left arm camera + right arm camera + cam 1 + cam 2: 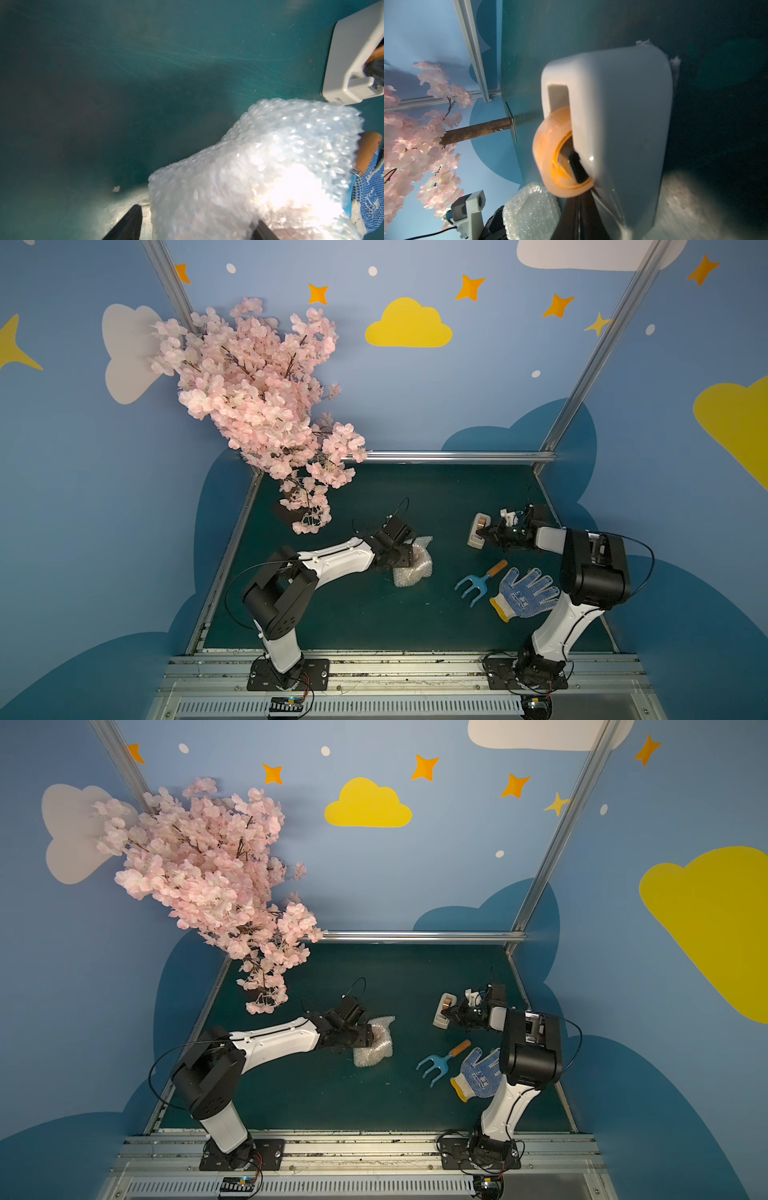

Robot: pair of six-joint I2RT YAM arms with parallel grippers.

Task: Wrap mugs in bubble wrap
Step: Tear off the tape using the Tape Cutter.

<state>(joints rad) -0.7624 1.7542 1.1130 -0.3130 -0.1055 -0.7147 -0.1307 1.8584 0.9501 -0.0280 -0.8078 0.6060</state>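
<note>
Left gripper (407,558), arm stretched forward, straddles crumpled clear bubble wrap (415,578), jaws wide, grip unclear. Right of the wrap, the bent-armed right gripper (483,536) is pinched closed at a white plastic tape dispenser (473,540).

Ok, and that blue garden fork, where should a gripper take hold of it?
Probably the wooden handle, from straight above, jaws across its width. The garden fork lies flat on the table, and the handle is its straight, narrow end; the other end splays. Mind the dotted glove close beside it.
</note>
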